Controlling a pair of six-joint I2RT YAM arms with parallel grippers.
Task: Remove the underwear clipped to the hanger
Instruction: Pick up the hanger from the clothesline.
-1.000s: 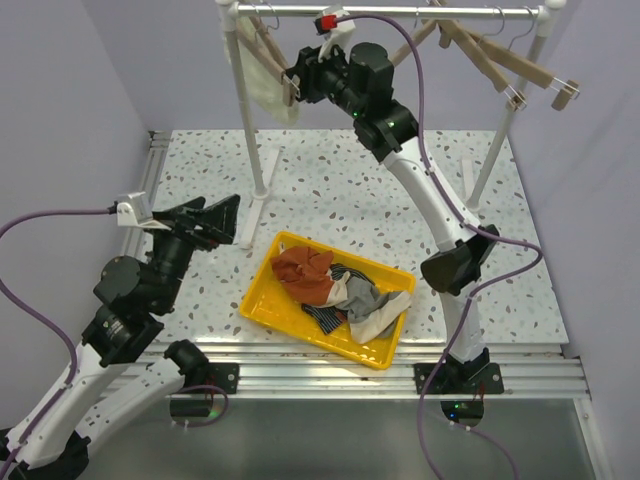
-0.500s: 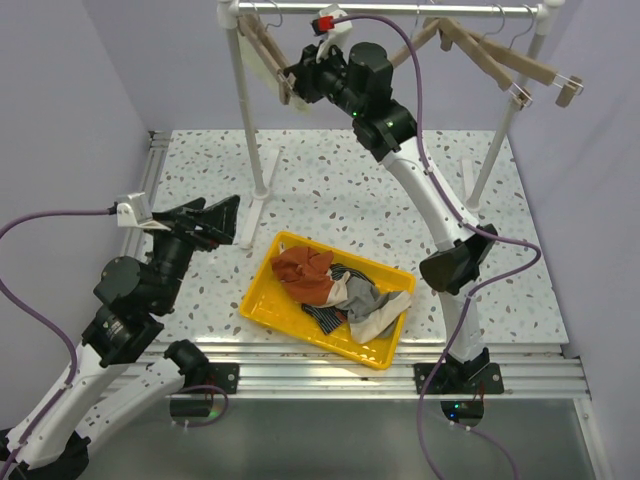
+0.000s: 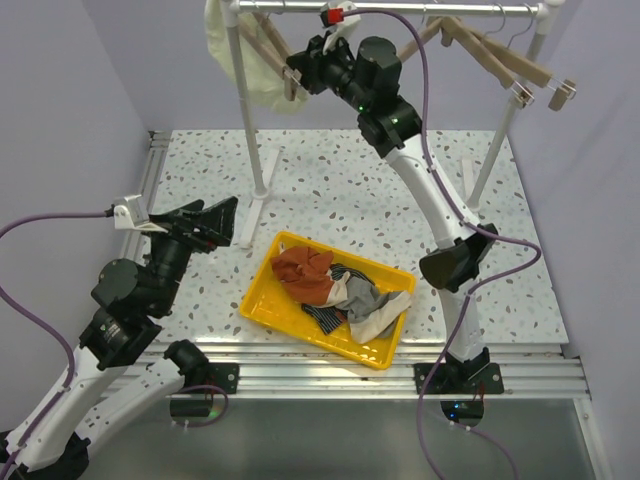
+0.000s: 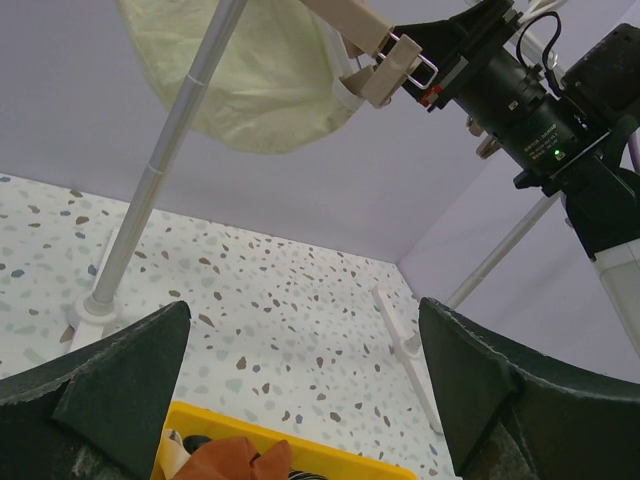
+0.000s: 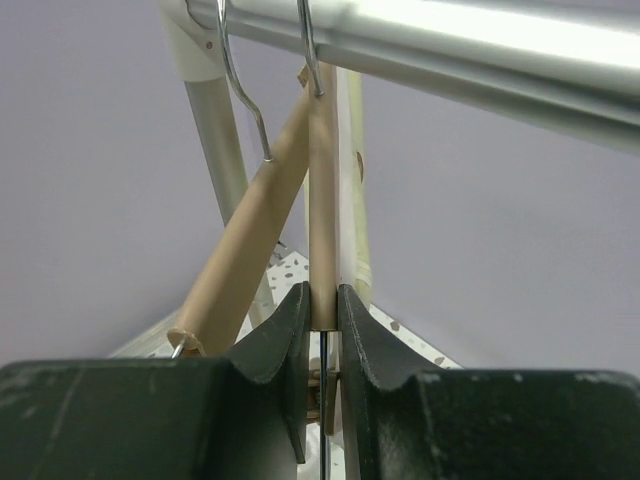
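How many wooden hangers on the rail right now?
5 visible, maybe more hidden. Two at the left end: one bare, and one carrying the cream underwear, pinched in the right gripper. Three toward the right, all bare.

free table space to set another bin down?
Bare speckled tabletop between the white rack posts and the yellow plastic tray, and right of the tray toward the table edge. Crowded: the tray, heaped with underwear, and the left gripper beside it.

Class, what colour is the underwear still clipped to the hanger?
Pale cream-green underwear, plain and unpatterned; clearest in the left wrist view.
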